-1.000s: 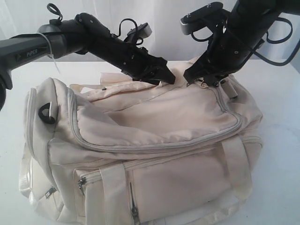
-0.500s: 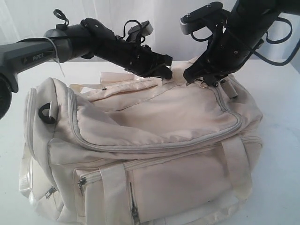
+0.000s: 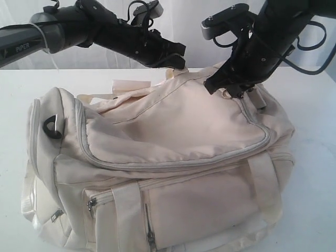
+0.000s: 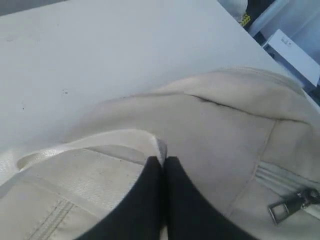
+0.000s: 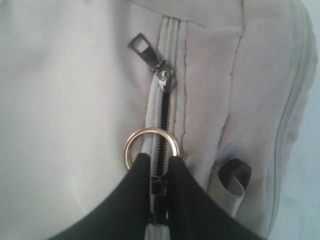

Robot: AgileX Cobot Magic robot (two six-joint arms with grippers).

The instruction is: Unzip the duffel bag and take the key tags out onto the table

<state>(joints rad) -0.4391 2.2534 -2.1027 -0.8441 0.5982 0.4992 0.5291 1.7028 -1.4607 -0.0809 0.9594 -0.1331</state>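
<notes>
Duffel bag (image 3: 173, 157) lies on its side on the white table (image 3: 315, 173) and fills the near half of the scene. Its front pocket zip (image 3: 149, 226) is closest, and a black D-ring (image 3: 51, 127) sits at its left end. The key tags are nowhere in sight, so they are presumably inside.

Higher up, the grey zip (image 3: 184, 164) around the top flap looks fully closed. At the far top edge both arms are at work. The left gripper (image 3: 177, 62) has its fingers pressed together on a fold of cream cloth beside the strap (image 4: 75, 150) and holds it raised. The right gripper (image 3: 227, 90) is nipped on what appears to be the base of the ring pull (image 5: 151, 145), fingers nearly together over the black teeth.

I judge this the very start of the unzipping. The next move is to draw the ring pull along its track while the left arm keeps the cloth taut.

A second metal pull (image 5: 150, 55) sits on the same track behind the ring pull and does not block the travel. The soft cloth could bunch. Beyond the bag there is only bare table.
</notes>
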